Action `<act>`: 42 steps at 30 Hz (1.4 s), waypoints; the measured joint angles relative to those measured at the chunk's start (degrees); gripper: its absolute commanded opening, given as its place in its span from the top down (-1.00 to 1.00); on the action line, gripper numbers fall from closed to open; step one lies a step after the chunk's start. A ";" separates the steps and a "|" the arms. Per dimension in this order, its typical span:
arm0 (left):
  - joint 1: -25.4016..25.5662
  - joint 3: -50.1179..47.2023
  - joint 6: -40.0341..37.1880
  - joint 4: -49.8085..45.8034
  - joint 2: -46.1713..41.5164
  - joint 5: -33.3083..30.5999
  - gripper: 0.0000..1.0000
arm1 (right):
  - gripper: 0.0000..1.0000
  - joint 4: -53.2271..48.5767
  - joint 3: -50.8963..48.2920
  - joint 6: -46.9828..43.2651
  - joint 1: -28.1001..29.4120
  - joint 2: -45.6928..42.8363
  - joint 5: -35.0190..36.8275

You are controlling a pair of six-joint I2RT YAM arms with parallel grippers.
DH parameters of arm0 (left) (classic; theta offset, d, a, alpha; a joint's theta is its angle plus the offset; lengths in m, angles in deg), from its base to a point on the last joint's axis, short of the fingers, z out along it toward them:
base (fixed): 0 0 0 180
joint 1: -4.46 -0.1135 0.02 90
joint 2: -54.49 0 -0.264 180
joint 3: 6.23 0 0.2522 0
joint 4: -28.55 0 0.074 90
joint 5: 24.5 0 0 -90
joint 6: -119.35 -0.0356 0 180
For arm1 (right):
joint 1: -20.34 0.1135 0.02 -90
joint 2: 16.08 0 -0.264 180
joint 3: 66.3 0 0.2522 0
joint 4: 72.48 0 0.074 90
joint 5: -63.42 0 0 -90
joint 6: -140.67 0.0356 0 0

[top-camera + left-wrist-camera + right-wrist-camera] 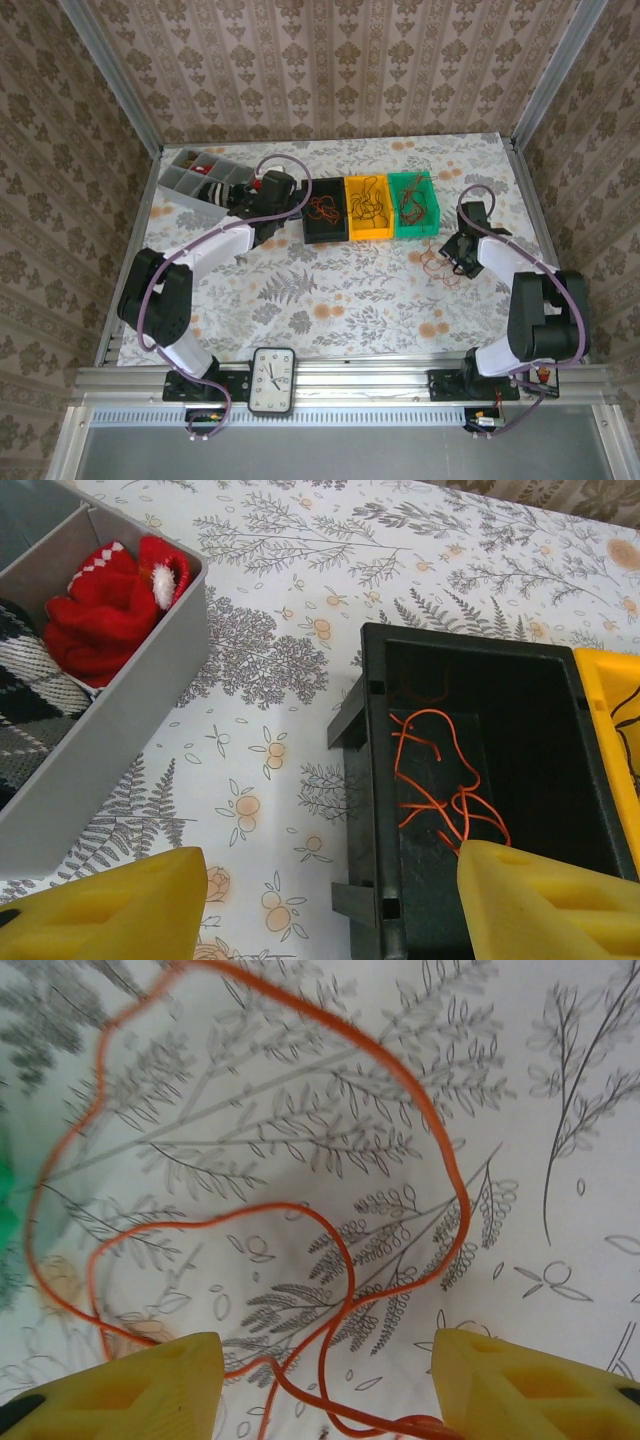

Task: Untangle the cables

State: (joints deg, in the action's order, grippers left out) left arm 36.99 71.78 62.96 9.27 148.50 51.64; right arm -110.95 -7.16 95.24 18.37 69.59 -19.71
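R gripper (325, 1360) is partly open, closing & empty, orange cable loop (457, 1175) lying mid-frame above its fingers (520, 1385); L gripper (330, 880) gaping empty too.

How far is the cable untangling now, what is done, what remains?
Not all done: cables lie in the black bin, yellow bin and green bin. In hand: nothing; left gripper and right gripper are open. Left: the orange cable loose on the table under the right gripper.

Black-and-white jointed arms (215, 247), purple-grey cables (283, 158) looping along them, chunky yellow fingers (110, 910) with recessed slots
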 measured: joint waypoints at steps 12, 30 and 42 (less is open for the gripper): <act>-0.04 -0.11 0.28 0.04 -0.24 -0.57 -0.32 | 0.80 -3.28 0.90 2.43 -0.37 4.31 -0.07; -1.73 -5.53 5.46 -0.26 -0.28 -0.52 -0.31 | 0.96 1.27 4.20 -4.20 2.73 -17.31 1.25; -3.41 -9.33 9.38 -0.48 -0.57 -0.09 -0.32 | 0.89 9.18 24.70 -15.61 21.53 -3.04 -11.37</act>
State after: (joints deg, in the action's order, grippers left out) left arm 33.58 62.45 72.33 8.79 147.94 51.55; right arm -101.77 17.54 79.64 39.90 66.55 -31.08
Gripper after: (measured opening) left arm 0.658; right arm 0.056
